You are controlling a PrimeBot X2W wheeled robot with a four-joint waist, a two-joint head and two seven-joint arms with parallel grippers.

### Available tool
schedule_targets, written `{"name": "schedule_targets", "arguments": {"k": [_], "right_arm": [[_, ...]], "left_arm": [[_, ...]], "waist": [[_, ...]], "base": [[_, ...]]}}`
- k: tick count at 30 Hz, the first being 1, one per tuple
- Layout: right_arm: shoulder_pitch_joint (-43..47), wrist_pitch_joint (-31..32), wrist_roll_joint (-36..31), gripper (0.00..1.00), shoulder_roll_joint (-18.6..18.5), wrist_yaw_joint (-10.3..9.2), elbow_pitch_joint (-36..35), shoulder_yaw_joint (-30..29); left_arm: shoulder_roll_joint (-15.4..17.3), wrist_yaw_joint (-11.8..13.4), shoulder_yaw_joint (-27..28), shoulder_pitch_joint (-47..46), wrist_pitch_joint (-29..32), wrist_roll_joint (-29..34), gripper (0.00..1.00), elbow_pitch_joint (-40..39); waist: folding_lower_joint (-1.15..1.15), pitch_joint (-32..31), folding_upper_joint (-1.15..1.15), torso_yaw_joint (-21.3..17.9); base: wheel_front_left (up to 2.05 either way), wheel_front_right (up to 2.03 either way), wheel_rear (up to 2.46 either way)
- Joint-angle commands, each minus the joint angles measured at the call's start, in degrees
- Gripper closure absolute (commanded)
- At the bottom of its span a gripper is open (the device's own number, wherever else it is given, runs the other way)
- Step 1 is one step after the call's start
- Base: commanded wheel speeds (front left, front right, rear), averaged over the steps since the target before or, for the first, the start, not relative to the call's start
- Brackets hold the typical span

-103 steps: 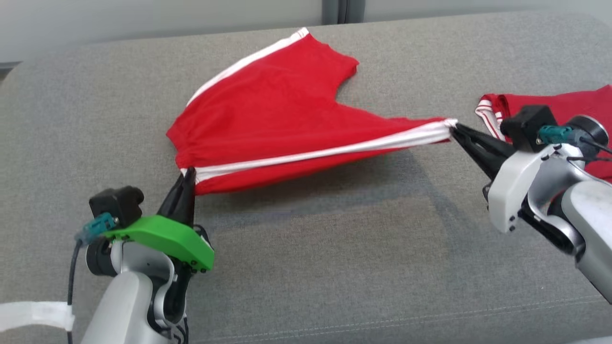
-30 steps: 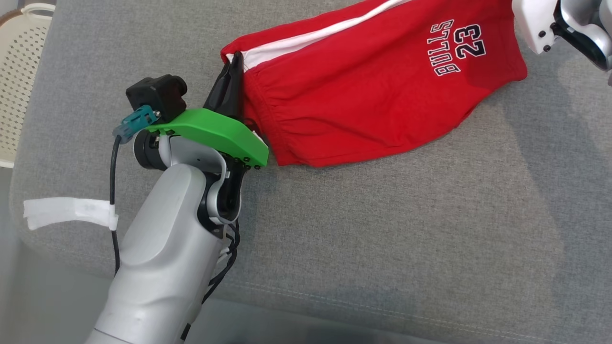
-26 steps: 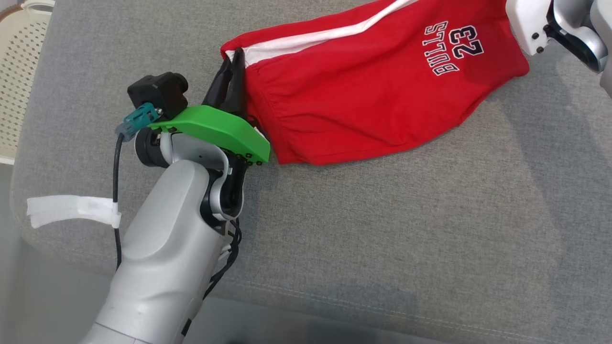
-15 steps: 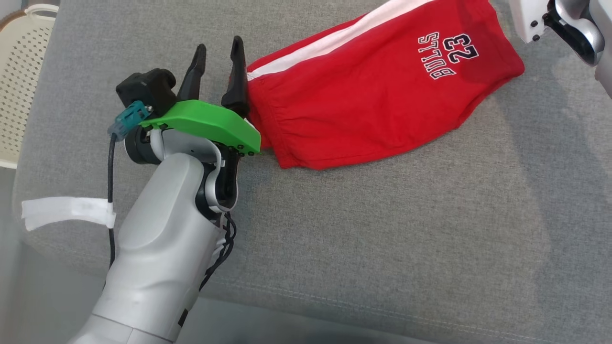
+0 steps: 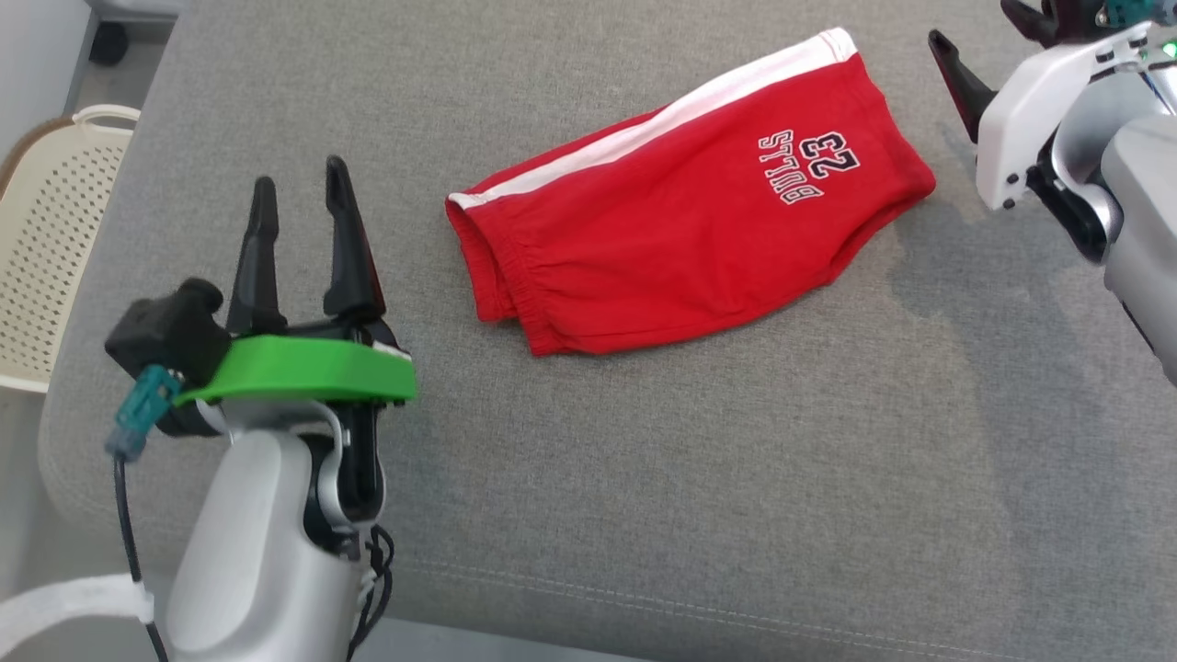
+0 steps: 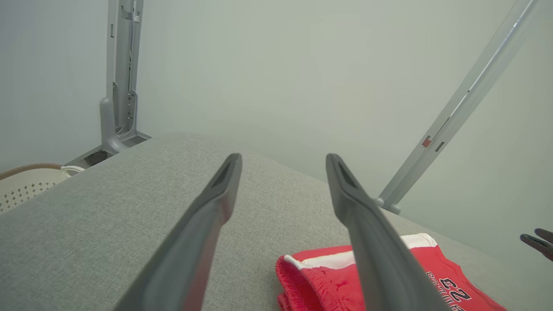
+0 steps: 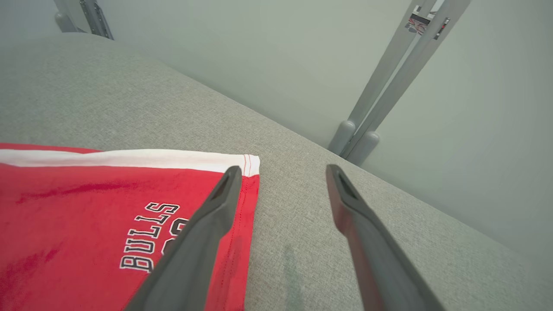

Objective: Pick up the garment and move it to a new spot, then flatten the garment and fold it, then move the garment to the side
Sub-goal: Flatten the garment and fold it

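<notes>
The garment (image 5: 680, 221), red shorts with a white side stripe and a "BULLS 23" print, lies folded in half on the grey cushion (image 5: 699, 478), with nothing holding it. My left gripper (image 5: 299, 176) stands open to the left of the waistband end, apart from the cloth and empty. In the left wrist view the garment (image 6: 315, 276) lies low and to the right of the left gripper (image 6: 284, 157). My right gripper (image 5: 975, 28) is open beyond the leg end. In its wrist view the right gripper (image 7: 284, 169) hovers by the garment (image 7: 86, 207) at its hem corner.
A cream perforated basket (image 5: 46, 239) stands off the cushion's left edge, also seen as the basket (image 6: 26, 185). Grey metal posts (image 7: 380, 86) rise behind the cushion against a pale wall. The cushion's front seam (image 5: 736, 611) runs near me.
Both grippers have opened and let go of the garment, then drawn back from its two ends. The garment now lies folded on the cushion. The head camera has shifted.
</notes>
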Motion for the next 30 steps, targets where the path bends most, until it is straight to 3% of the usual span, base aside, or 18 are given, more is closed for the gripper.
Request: {"name": "schedule_targets", "arguments": {"k": [1,9,16,23,30], "right_arm": [[2.26,-1.08,1.17,0.00,0.08,-0.11,1.20,-1.00],[9.54,-3.38,4.24,0.00,1.82,-0.10,6.05,-3.91],[12.68,-4.85,6.06,0.00,4.03,-0.10,11.51,-6.50],[12.06,-5.67,7.47,0.00,4.94,-0.10,15.16,-8.77],[11.81,-4.66,8.25,0.00,6.39,-0.10,16.75,-9.88]], "left_arm": [[-0.46,-1.07,0.42,3.28,-0.13,2.36,0.00,-1.77],[-1.18,-3.62,-0.21,14.88,-0.14,7.53,0.00,-5.74],[-1.23,-6.02,-2.19,23.13,-0.14,14.90,0.00,-10.38],[-1.33,-6.36,-2.80,25.35,-0.15,18.86,0.00,-12.83],[-1.39,-5.90,-3.06,23.32,-0.15,18.28,0.00,-13.47]], "waist": [[0.00,-3.44,0.00,-0.74],[0.00,-7.57,0.00,0.40],[0.00,-6.69,0.00,1.65],[0.00,-3.14,0.00,4.11],[0.00,-0.04,0.00,5.70]], "base": [[0.00,0.00,0.00],[0.00,0.00,0.00],[0.00,0.00,0.00],[0.00,0.00,0.00],[0.00,0.00,0.00]]}}
